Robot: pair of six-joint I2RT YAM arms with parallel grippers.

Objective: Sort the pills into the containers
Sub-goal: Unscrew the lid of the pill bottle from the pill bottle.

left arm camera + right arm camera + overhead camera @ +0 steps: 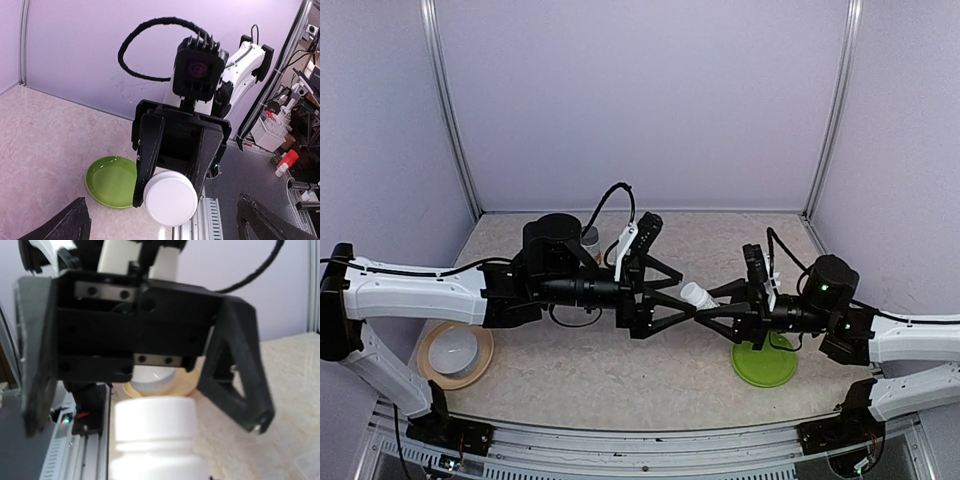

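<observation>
Two grippers face off above the middle of the table (pixel 620 385). The right gripper (pixel 710 303) is clamped tight on the small vial (pixel 170 197), its white cap aimed straight at the left gripper (pixel 682 298). That one is spread wide, fingers (pixel 65 225) either side of the cap and clear of it, holding nothing. Behind the left arm sits what looks like the gray-capped bottle (pixel 590 237), mostly hidden. A green plate (pixel 111 180) lies under the right arm, and a white bowl (pixel 455 350) near the left.

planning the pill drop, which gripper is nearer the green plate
Right. The right gripper, shut on the white-capped vial, hangs just left of the green plate; the open left gripper is farther left, on the vial's other side.
</observation>
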